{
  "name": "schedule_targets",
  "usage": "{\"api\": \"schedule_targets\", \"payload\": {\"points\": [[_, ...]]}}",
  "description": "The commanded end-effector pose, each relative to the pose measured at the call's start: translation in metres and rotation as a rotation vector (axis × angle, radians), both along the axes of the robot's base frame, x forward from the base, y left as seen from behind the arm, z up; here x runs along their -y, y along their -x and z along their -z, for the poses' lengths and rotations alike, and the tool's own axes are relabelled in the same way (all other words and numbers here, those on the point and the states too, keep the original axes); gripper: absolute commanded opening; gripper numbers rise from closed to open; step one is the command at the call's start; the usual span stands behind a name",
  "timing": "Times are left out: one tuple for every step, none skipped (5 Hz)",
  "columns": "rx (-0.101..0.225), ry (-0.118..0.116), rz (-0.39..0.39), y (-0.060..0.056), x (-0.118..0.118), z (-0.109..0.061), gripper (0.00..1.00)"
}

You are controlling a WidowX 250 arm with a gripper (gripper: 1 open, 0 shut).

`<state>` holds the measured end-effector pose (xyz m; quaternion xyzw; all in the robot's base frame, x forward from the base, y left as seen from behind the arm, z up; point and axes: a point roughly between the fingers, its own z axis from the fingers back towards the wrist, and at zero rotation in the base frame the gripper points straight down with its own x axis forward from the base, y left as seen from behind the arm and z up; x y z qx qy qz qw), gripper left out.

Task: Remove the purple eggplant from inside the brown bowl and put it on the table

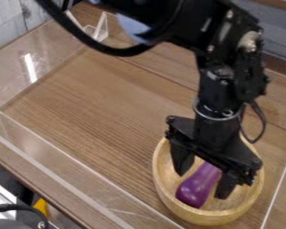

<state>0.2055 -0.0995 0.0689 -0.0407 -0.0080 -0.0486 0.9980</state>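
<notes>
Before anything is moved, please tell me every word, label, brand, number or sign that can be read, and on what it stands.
No readable text anywhere.
Black robot gripper with jointed fingers: no lettering I can make out.
Glossy purple toy eggplant: no label visible.
Round light-brown wooden bowl: no label or number visible.
Brown wood-grain tabletop: no sign visible.
</notes>
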Motion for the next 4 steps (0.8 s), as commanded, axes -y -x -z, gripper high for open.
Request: {"api": "schedule_targets", "payload": {"points": [[0.043, 0.024, 0.013, -0.01, 0.003, -0.011, 1.0], [0.033, 0.017, 0.04, -0.004, 0.009, -0.007, 1.0], [0.024, 0.009, 0.068, 0.002, 0.014, -0.003, 1.0], [0.021, 0.0, 0.044, 0.01, -0.003, 0.008, 1.0]]}}
